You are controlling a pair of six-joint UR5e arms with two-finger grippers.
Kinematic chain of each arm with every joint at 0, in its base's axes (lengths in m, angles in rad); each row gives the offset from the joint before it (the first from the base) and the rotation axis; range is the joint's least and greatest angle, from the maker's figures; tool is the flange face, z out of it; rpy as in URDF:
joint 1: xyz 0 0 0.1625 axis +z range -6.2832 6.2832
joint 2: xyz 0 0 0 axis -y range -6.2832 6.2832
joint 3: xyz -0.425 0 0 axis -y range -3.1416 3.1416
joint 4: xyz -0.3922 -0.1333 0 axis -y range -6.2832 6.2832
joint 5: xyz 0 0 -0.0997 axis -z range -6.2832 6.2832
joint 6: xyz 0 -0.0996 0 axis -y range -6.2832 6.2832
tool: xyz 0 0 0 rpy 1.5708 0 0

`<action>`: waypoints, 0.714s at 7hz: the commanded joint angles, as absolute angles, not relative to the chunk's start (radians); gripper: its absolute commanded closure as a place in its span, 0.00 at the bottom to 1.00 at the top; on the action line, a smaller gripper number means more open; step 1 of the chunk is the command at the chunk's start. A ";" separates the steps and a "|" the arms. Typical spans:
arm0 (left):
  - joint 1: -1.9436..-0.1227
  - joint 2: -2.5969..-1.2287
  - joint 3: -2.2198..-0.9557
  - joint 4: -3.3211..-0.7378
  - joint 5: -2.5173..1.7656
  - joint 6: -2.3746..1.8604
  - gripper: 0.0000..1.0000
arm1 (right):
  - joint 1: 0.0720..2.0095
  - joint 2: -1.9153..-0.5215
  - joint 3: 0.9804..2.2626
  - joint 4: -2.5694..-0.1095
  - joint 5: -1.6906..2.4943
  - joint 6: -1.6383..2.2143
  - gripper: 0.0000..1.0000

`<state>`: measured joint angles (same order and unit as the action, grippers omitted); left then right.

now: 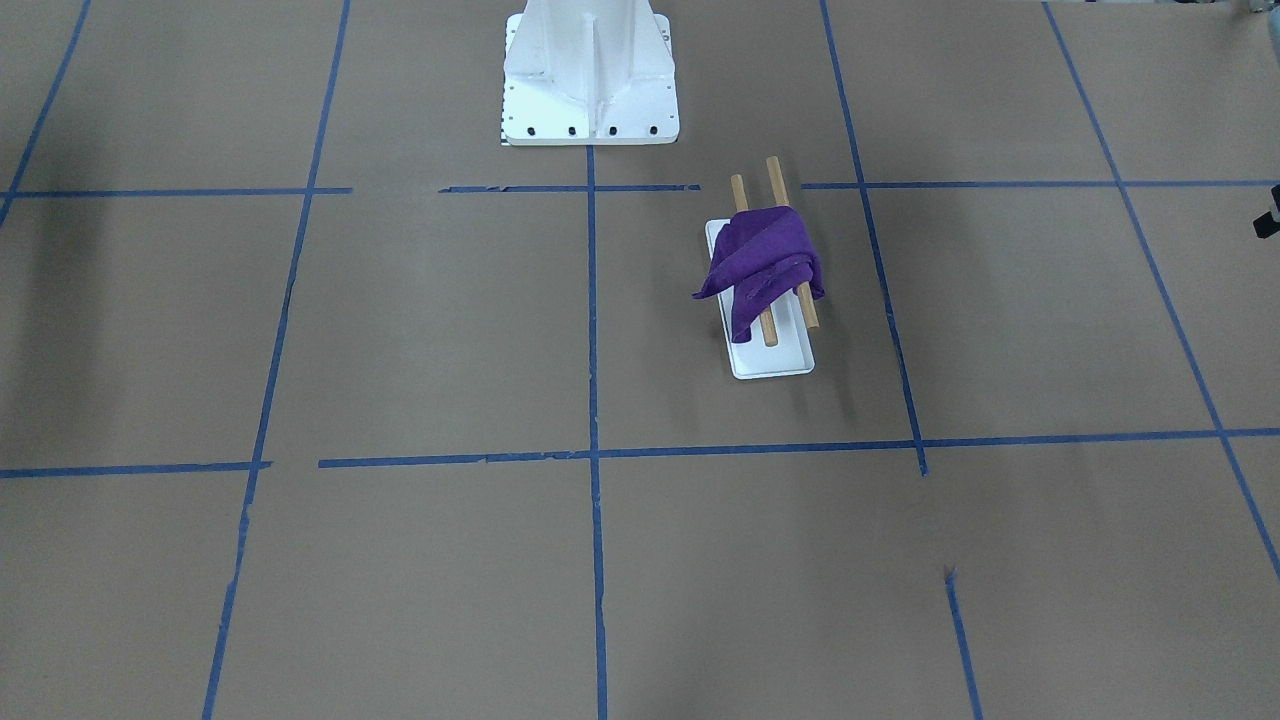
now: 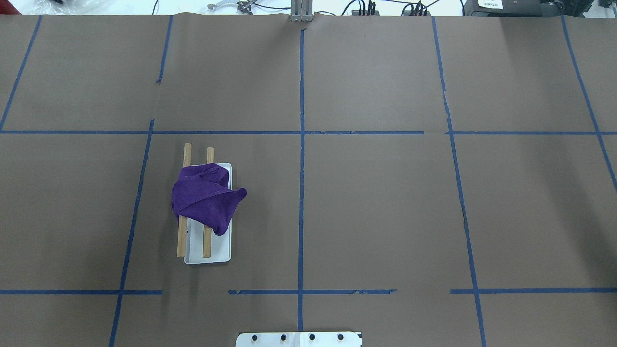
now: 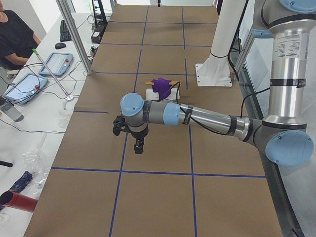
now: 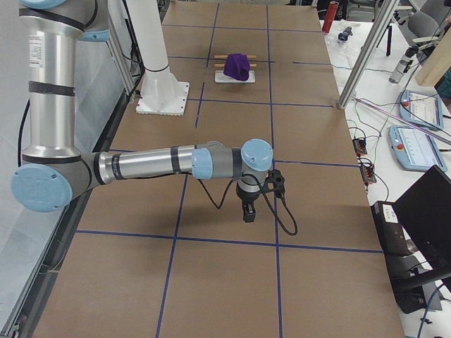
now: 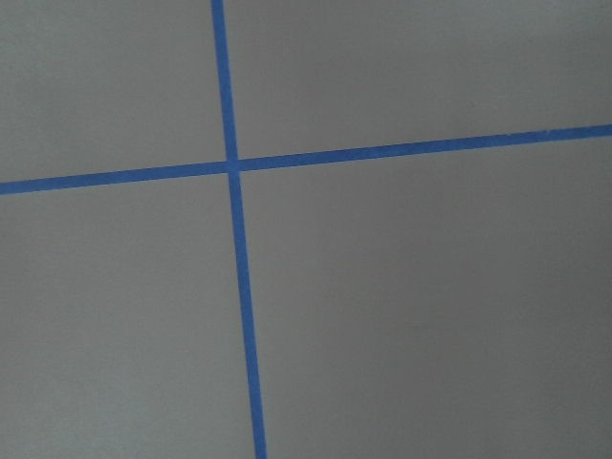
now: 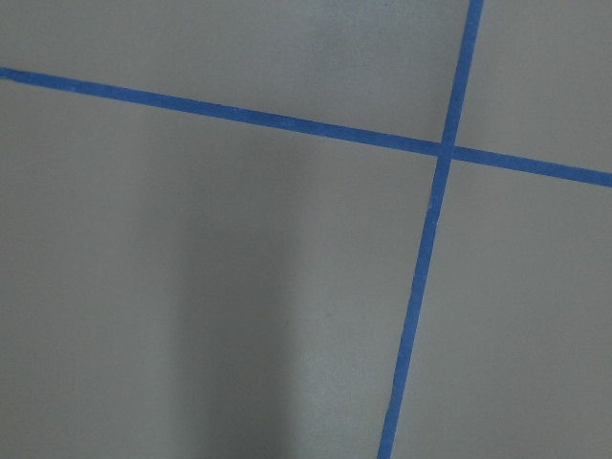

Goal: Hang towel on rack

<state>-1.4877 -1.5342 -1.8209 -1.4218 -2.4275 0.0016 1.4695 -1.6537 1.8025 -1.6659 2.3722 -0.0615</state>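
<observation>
Towel (image 2: 202,197) drapes rack (image 2: 219,251) — long axis away from robot (image 2: 299,340); left pincer (image 3: 139,147), right pincer (image 4: 248,212): cannot tell.

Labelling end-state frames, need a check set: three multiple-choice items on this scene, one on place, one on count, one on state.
1. In the overhead view, where does the rack stand relative to the centre tape line?
A) left of it
B) right of it
C) across it

2. How many dowels does the rack have?
A) one
B) two
C) three

3. The towel is:
A) spread flat on the table
B) draped over both dowels
C) held in an arm's fingers

Answers:
1 A, the rack sits wholly left of the line.
2 B, two parallel wooden rods stick out past the towel at both ends.
3 B, the purple cloth lies across both rods.
</observation>
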 commanded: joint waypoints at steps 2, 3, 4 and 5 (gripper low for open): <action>-1.485 -1.529 -1.818 -1.425 -2.434 0.003 0.00 | 1.470 -1.661 1.821 -1.666 2.373 -0.061 0.00; -1.485 -1.529 -1.816 -1.428 -2.434 0.003 0.00 | 1.470 -1.661 1.822 -1.666 2.375 -0.061 0.00; -1.485 -1.531 -1.815 -1.428 -2.434 0.002 0.00 | 1.470 -1.661 1.825 -1.666 2.373 -0.061 0.00; -1.483 -1.531 -1.815 -1.431 -2.434 0.002 0.00 | 1.470 -1.658 1.825 -1.664 2.373 -0.063 0.00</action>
